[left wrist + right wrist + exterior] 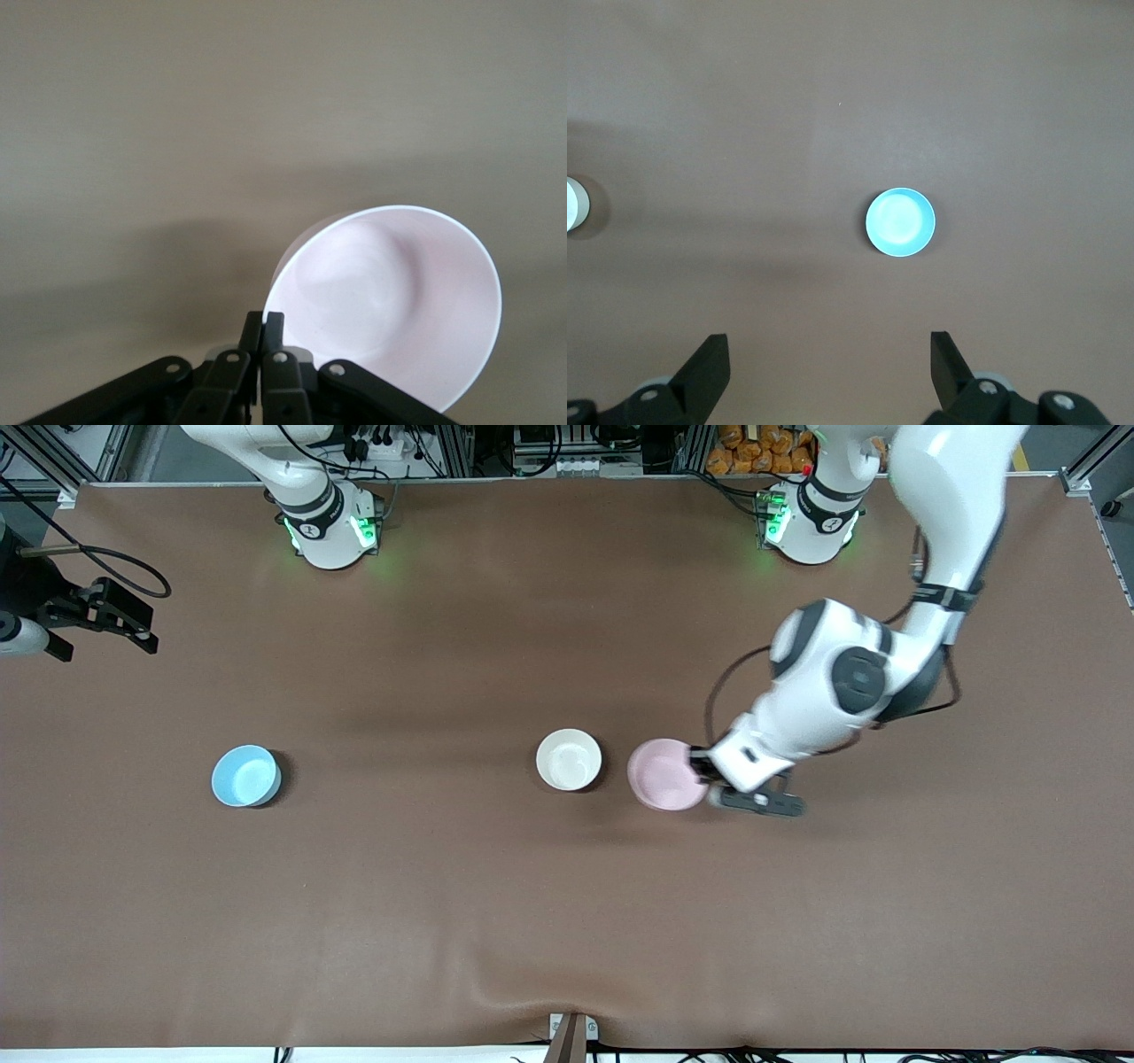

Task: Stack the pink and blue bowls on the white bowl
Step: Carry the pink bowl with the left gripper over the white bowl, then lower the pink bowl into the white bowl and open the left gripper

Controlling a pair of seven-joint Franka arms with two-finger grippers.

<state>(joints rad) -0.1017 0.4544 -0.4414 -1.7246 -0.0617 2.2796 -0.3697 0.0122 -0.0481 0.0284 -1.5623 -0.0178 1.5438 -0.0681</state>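
Nothing is stacked yet: left gripper (706, 772) jaws are clamped on the pink bowl (663, 774) rim beside the white bowl (569, 759); right gripper (828, 372) waits, jaws apart, high above the blue bowl (245, 776).

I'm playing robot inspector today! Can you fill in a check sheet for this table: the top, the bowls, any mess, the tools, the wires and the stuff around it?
Surface: brown mat, a small ripple at the edge nearest the front camera.
Job's things: white bowl mid-table; pink bowl beside it, toward the left arm's end, gripped by its rim; blue bowl alone toward the right arm's end. Nothing stacked yet.
Clutter: nothing seen.
Tools: left tool shut on the pink bowl's rim; right tool open, high over the table with the blue bowl below, waiting.
Cables: black cable looping by the right arm's end.
Surroundings: metal frame and orange items past the arm bases.
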